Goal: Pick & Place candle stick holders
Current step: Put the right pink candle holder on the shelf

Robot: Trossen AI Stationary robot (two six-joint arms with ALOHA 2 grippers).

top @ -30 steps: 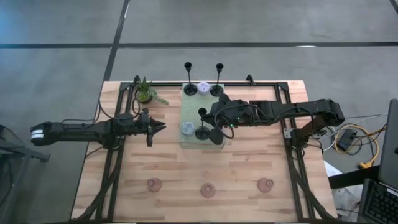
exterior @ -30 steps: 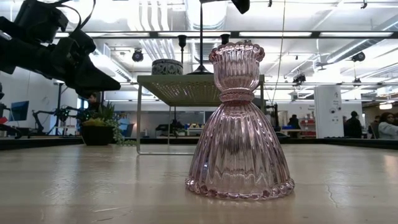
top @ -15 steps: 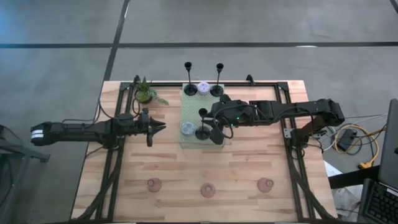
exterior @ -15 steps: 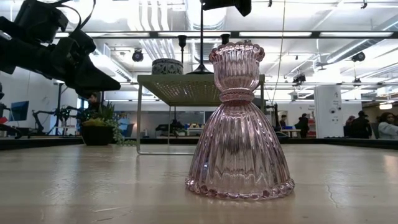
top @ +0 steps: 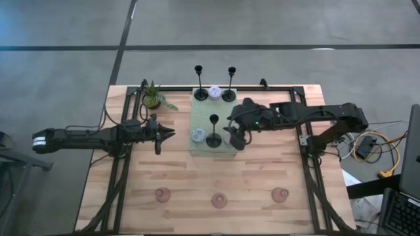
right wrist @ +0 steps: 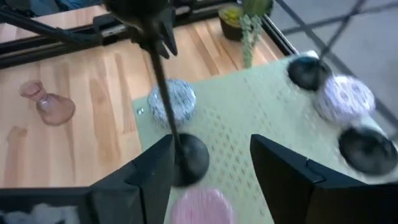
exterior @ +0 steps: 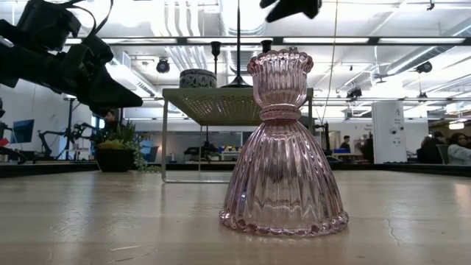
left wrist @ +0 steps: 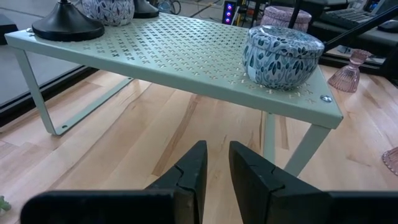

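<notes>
A wooden table (top: 262, 177) seen from above holds a pale green perforated rack (top: 226, 111) near its far centre. Both dark arms reach inward toward it from opposite sides.

On the rack stand three slim black candlesticks, each upright with its long axis vertical. Two sit at the far edge (top: 199, 82) (top: 230, 82) with a lilac cup (top: 214, 92) between them. The third candlestick (top: 213, 130) stands on the near half, beside a patterned blue cup (top: 197, 135). Three pink glass holders (top: 219, 200) stand in a row along the near edge of the table, well apart from the rack.

The right gripper (top: 235, 139) hovers just beside the third candlestick, on its right. Its fingers (right wrist: 152, 171) stand spread apart and hold nothing; the stem (right wrist: 163, 93) rises free ahead of them. A pink cup (right wrist: 202, 205) lies near the fingers.

The left gripper (top: 167, 134) waits left of the rack, farther from the candlestick. Its fingers (left wrist: 194, 171) are nearly together, gripping nothing.
</notes>
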